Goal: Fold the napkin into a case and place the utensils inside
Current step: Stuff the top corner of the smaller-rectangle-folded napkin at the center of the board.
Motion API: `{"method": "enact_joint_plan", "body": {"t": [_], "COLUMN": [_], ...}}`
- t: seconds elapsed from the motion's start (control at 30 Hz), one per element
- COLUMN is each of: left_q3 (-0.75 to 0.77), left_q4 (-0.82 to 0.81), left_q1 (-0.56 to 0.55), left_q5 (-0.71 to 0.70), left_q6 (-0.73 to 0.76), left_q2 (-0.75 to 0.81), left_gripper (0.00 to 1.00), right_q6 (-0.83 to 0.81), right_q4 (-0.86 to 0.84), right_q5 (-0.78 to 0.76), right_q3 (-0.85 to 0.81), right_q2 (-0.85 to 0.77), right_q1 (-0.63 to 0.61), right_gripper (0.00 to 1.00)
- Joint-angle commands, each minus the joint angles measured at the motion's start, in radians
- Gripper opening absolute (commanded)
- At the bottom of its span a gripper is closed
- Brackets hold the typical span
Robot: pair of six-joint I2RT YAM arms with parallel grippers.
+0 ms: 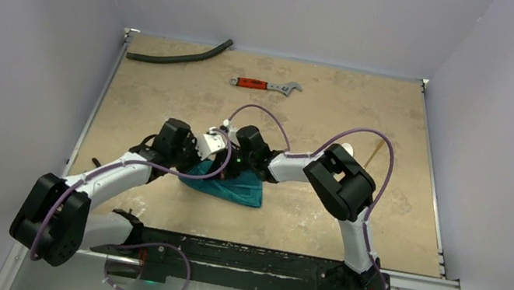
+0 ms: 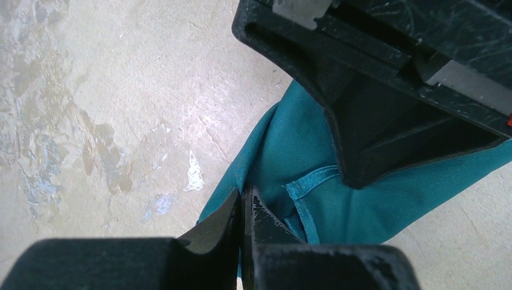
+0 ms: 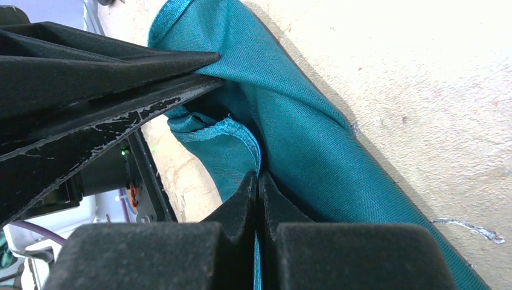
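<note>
Both the black left gripper [image 2: 243, 204] and the black right gripper [image 3: 258, 186] are pinching shut on the soft teal-green cloth napkin [image 1: 231, 186], which is lying bunched right between them on the tan table [image 1: 336, 127].

One teal napkin [image 1: 235, 189] is lying on the table [image 1: 167, 98], and two robot arms are reaching over it — a left arm [image 1: 120, 169] and a right arm [image 1: 361, 233]. Beside the right arm, one tan wooden utensil [image 1: 374, 150] and one white spoon [image 1: 348, 148], partly hidden, are showing. One red-handled wrench [image 1: 264, 84] and one black hose [image 1: 178, 58] are lying toward the far edge — a single piece of each.
</note>
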State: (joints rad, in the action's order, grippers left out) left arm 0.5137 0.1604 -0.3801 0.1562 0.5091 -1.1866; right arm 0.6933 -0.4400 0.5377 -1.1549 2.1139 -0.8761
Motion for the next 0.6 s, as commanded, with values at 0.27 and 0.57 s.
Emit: {"method": "enact_joint_plan", "body": {"t": [0.27,0.57], "left_q3": [0.052,0.011], "left_q4": [0.096,0.070], "left_q1": [-0.004,-0.006], "left_q5": [0.086,0.111], "left_q6": [0.080,0.112], "left_q2": [0.055,0.064], "left_gripper": [0.00,0.00], "right_q6": [-0.053,-0.067], "right_q4": [0.159,0.247], "right_q5": [0.007,0.050], "right_q3": [-0.025,-0.138], "right_q2": [0.034,-0.015], "right_q1": [0.016,0.021], "right_gripper": [0.00,0.00]}}
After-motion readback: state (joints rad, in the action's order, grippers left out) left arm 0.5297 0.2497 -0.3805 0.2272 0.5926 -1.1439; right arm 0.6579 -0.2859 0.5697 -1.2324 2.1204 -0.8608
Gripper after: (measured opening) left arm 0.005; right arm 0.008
